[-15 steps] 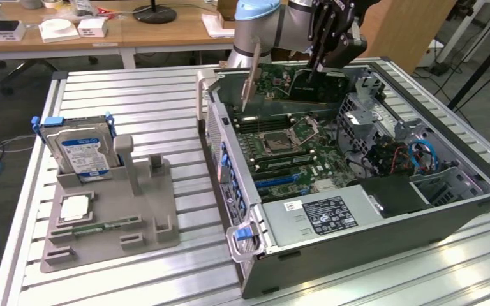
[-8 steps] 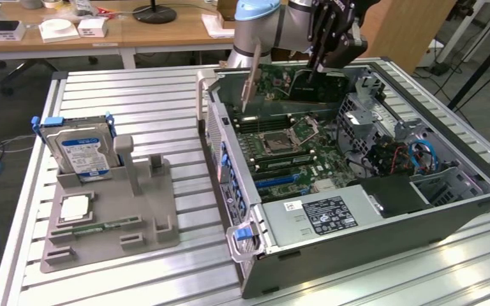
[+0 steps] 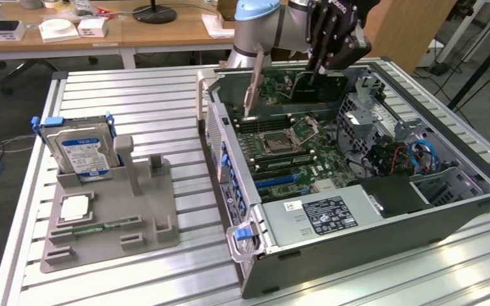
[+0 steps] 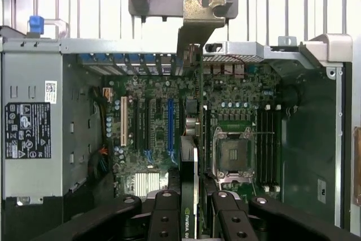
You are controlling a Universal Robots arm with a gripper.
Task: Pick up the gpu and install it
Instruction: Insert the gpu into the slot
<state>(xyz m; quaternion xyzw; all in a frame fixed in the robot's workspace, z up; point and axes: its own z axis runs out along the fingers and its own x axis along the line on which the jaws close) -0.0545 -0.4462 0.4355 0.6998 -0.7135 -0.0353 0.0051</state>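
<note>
In the exterior view, the black two-fingered gripper hangs above the far end of the open grey metal computer case, clenched on the gpu, a thin green circuit card with a black cooler block and a silver metal end bracket. The card is held on edge, clear of the green motherboard directly beneath it, with the case walls standing well apart on either side. Nearer the camera than the gripper, inside the case, lies a grey power supply box with a black label whose writing is too small to read. Well off toward the exterior view's left, a grey moulded holder tray carries a silver hard drive with a blue label, standing upright.

In the wrist view, the gripper's fingers grip the card from both sides; white letters "NVIDIA" run along its edge. Its bracket reaches past the case's rear wall. Below it on the board stand white, black and blue expansion slots and an open processor socket.
</note>
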